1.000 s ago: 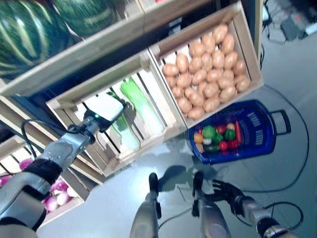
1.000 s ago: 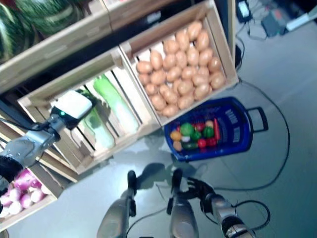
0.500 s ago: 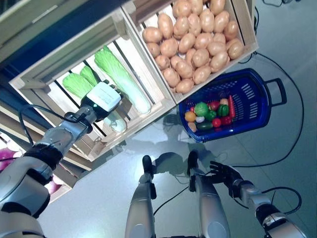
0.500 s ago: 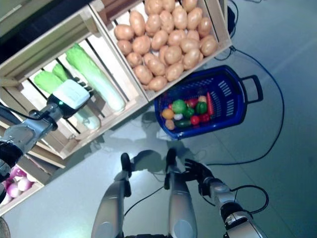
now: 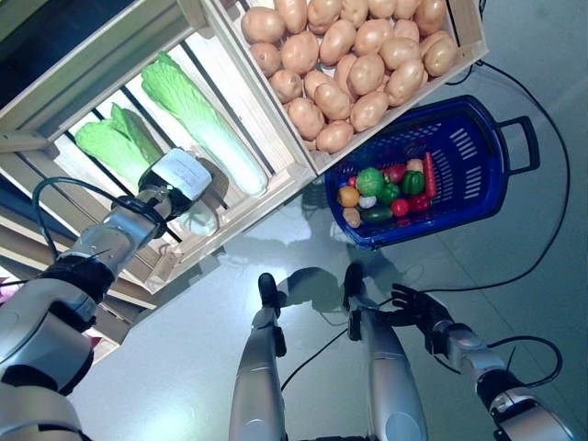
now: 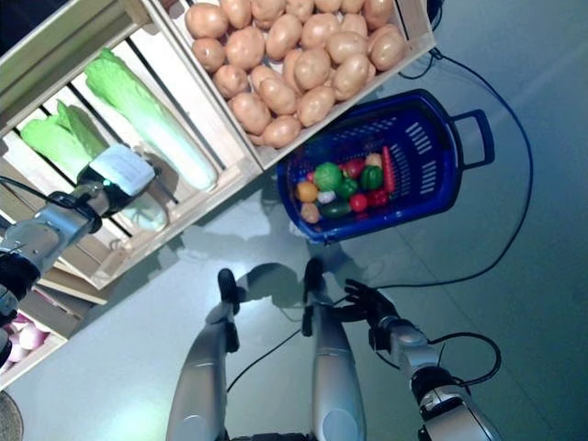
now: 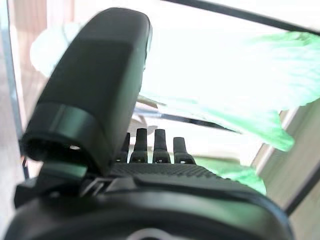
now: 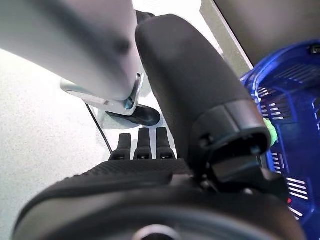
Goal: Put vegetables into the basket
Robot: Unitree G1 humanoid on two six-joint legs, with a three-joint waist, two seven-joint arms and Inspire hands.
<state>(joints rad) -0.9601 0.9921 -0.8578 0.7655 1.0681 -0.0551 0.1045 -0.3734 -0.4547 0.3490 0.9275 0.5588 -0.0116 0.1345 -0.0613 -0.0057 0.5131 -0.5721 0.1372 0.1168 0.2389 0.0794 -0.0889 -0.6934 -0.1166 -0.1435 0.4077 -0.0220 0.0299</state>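
1. Left eye view: the left hand (image 5: pixel 180 175) has sunk deeper into the slatted crate (image 5: pixel 241 83) over the last second and now sits low among the cabbages (image 5: pixel 197 121), right over a pale one.
2. Its wrist view shows the fingers (image 7: pixel 154 145) straight and relaxed, holding nothing, with green leaves just beyond them.
3. That reads as a reach closing in on a pick; no grasp is made yet.
4. The blue basket (image 5: pixel 482 165) rests on the floor beside the potato crate (image 5: pixel 464 32), already holding small vegetables (image 5: pixel 386 191).
5. The right hand (image 6: pixel 370 303) hangs low, fingers loose and empty, near the basket, much as before.
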